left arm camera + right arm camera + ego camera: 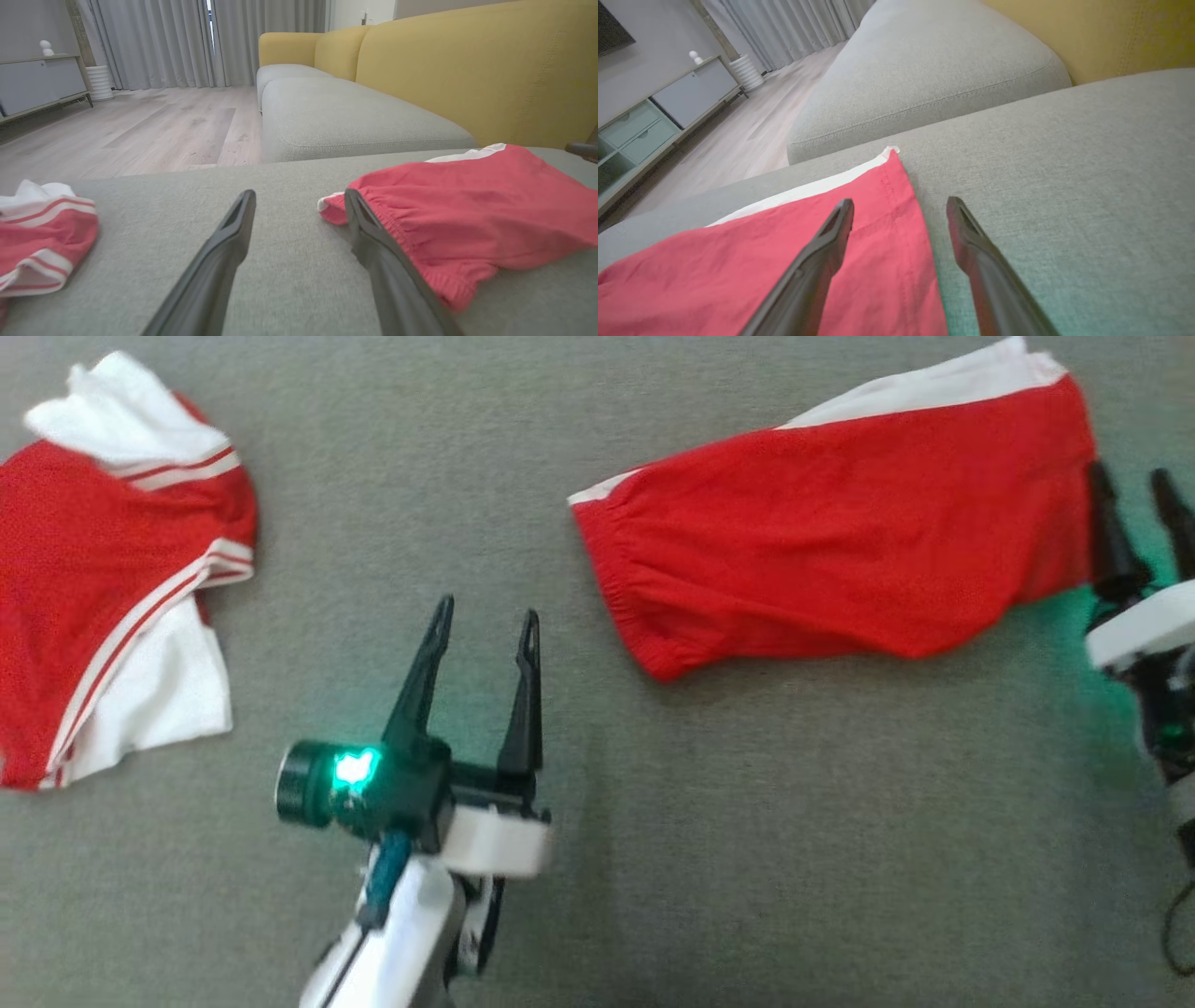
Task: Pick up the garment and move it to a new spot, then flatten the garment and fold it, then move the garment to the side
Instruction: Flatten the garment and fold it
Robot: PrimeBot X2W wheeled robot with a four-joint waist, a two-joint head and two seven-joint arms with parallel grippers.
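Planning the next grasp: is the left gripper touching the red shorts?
Apart. In the head view, a strip of grey cushion shows plainly between the open left gripper and the near edge of the red shorts.

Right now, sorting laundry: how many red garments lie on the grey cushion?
2. The red shorts lie at the upper right beside the right pincer; a striped red-and-white garment lies at far left. Others may sit out of frame.

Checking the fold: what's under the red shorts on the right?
A white fabric layer peeks out along the red elastic-waisted shorts' far edge, over the grey woven sofa cushion. Its extent underneath is covered.
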